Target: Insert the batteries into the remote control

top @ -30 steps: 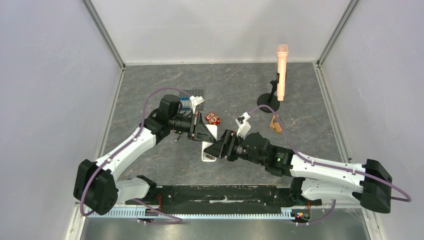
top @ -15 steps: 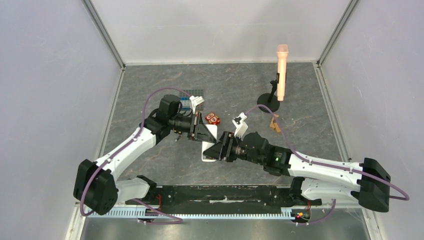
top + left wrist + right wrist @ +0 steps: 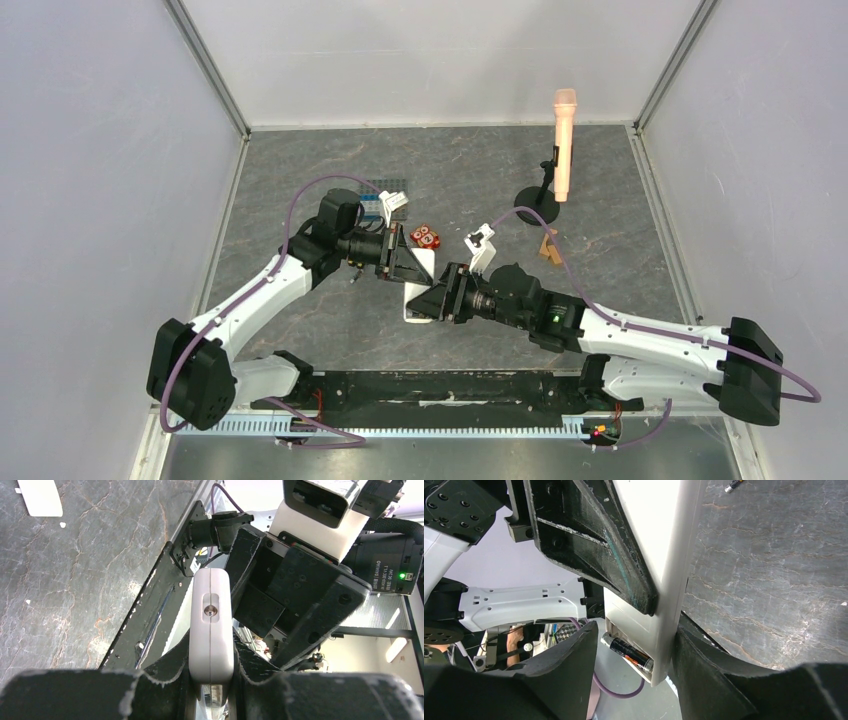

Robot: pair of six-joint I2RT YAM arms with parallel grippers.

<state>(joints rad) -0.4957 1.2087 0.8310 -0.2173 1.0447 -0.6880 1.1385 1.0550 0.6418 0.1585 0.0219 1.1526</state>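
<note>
Remote control (image 3: 420, 290), top view: it is clenched in the left gripper (image 3: 405, 265) and held over the middle of the table (image 3: 600, 200). The right gripper (image 3: 437, 300) meets the remote's near end from the right side. A red owl toy (image 3: 425, 237) lies just beyond the two grippers. A microphone (image 3: 564, 140) stands on its stand at the far right, well apart. Wooden pieces (image 3: 550, 248) lie near the stand's base.

Left wrist view: the remote control appears edge-on, pinched between both left fingers (image 3: 165, 672). The dark body of the right gripper sits close behind it. A flat white piece (image 3: 42, 497) lies on the table, well apart from the remote.

Right wrist view: the right jaws stand apart and straddle the remote's open lower end. One finger (image 3: 719, 675) touches the remote's edge; the other is clear of it. One battery (image 3: 629, 652) sits in the open compartment. A second battery (image 3: 732, 486) lies on the table, well apart.
</note>
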